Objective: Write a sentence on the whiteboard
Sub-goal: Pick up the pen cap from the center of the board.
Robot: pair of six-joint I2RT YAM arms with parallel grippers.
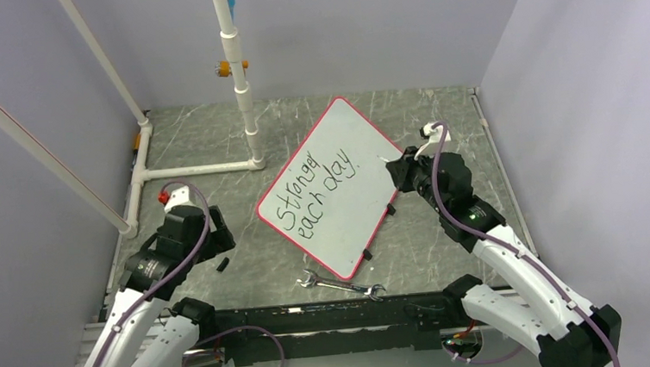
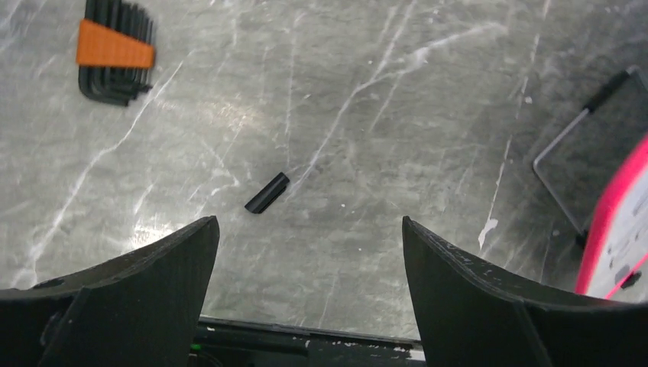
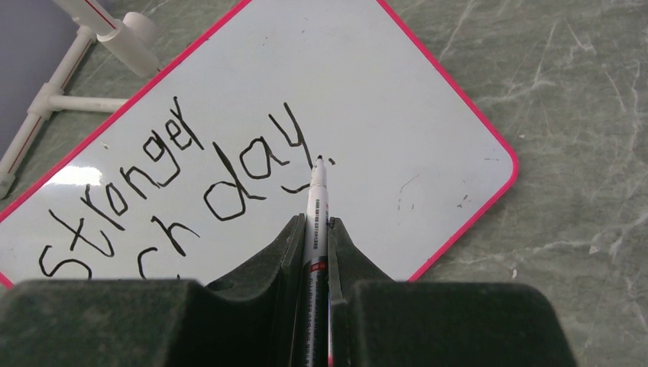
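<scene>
The whiteboard (image 1: 348, 134) lies tilted like a diamond in the middle of the table, its pink rim showing all round. The sentence (image 1: 315, 193) reads "Stronger each day" in black, in two lines. My right gripper (image 3: 315, 223) is shut on a white marker (image 3: 316, 195). The marker's black tip is held above the whiteboard, to the right of "day". My left gripper (image 2: 309, 229) hangs open over bare table left of the board, nothing between its fingers. A small black cap (image 2: 267, 193) lies just ahead of it.
A steel wrench (image 1: 342, 284) lies near the front edge below the board. A set of hex keys in an orange holder (image 2: 115, 50) lies at the left. A white pipe stand (image 1: 242, 94) rises behind the board. The board's pink edge (image 2: 611, 229) is right of my left gripper.
</scene>
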